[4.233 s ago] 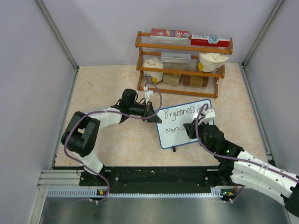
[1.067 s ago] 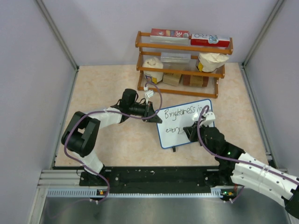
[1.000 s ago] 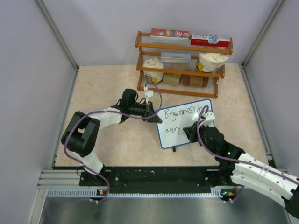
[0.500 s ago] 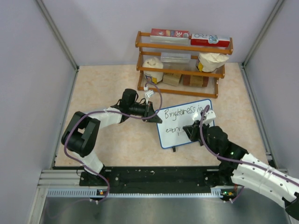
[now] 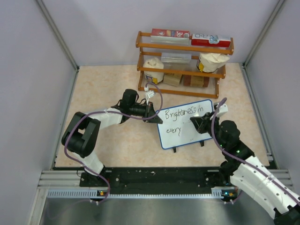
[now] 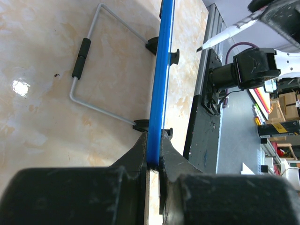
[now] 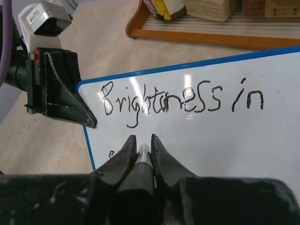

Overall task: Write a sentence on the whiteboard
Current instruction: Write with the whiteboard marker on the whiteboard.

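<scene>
The whiteboard (image 5: 190, 136) stands tilted on the table, its blue rim (image 6: 161, 70) edge-on in the left wrist view. My left gripper (image 5: 153, 116) is shut on its left edge (image 6: 153, 161). The sentence (image 5: 183, 112) reads "Brightness in" on the top line (image 7: 183, 98), with "every" (image 5: 172, 131) below it. My right gripper (image 5: 196, 123) hangs over the board's right half, shut on a black marker (image 7: 140, 168). The marker's tip points at bare board under the first line, between my fingers (image 7: 143, 143). Whether the tip touches the board I cannot tell.
A wooden rack (image 5: 186, 75) with boxes, bags and cartons stands behind the board. Grey walls close both sides. The arms' black base rail (image 5: 140, 180) runs along the near edge. The board's wire stand (image 6: 82, 51) rests on the table behind it.
My right arm has swung to the right and up the board, away from the end of "every", which now shows whole. The left gripper and the board have stayed put.
</scene>
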